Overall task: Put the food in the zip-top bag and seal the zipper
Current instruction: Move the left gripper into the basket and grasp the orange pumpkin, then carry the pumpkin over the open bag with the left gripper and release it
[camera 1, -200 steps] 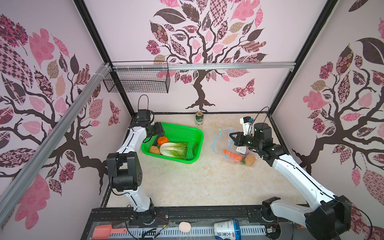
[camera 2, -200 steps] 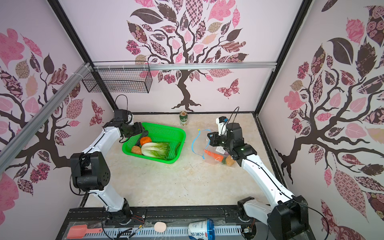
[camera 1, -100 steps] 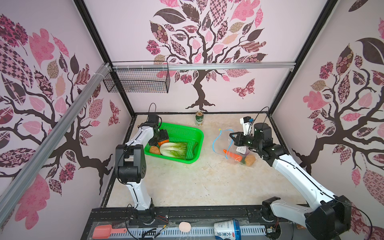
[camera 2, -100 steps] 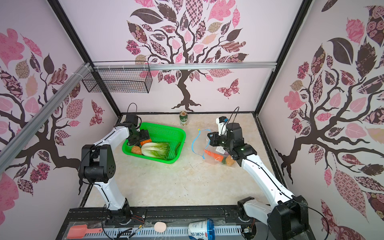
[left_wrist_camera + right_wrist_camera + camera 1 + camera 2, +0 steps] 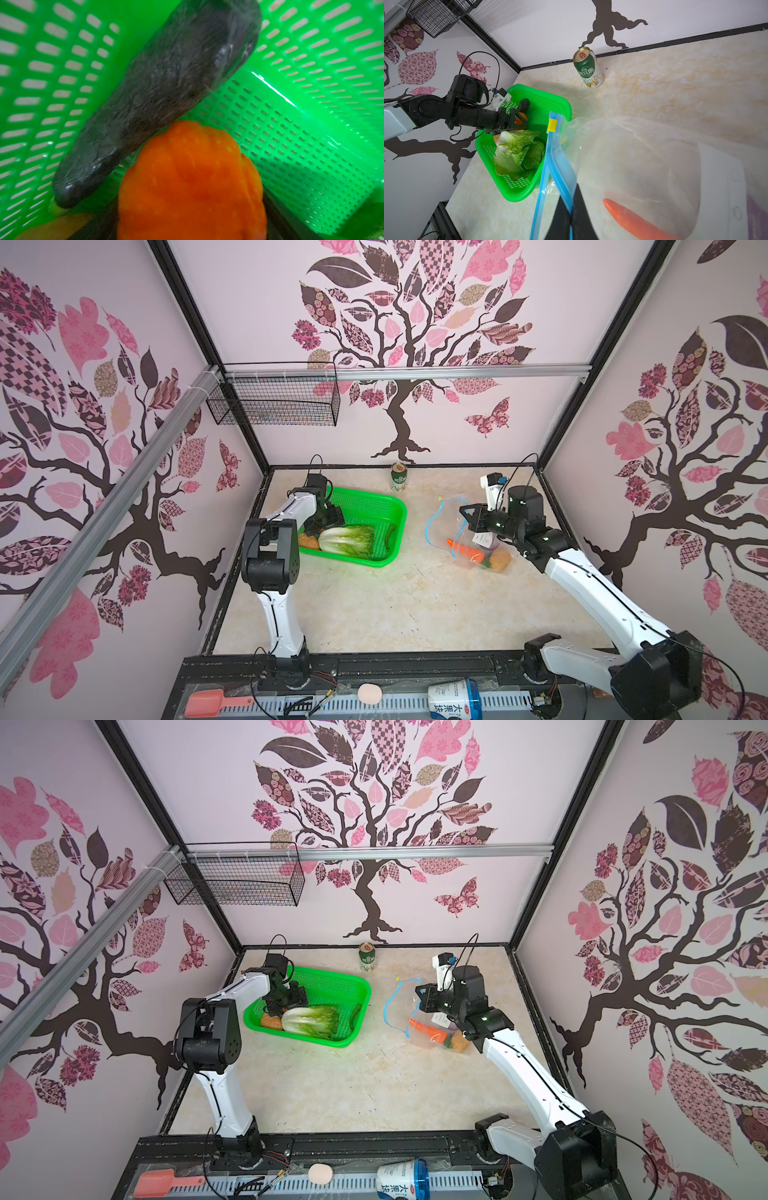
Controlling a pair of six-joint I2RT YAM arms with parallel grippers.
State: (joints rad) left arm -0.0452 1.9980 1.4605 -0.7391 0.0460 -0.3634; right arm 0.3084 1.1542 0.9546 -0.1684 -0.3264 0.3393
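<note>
Orange pumpkin [image 5: 191, 180] within spread left claw [image 5: 520, 118], in green basket [image 5: 311, 124]

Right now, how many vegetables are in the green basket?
5: a cabbage in the middle, a tan piece at its white end, a dark green piece to its right, an orange piece inside the left claw, and a dark eggplant next to it. More may be hidden.
</note>
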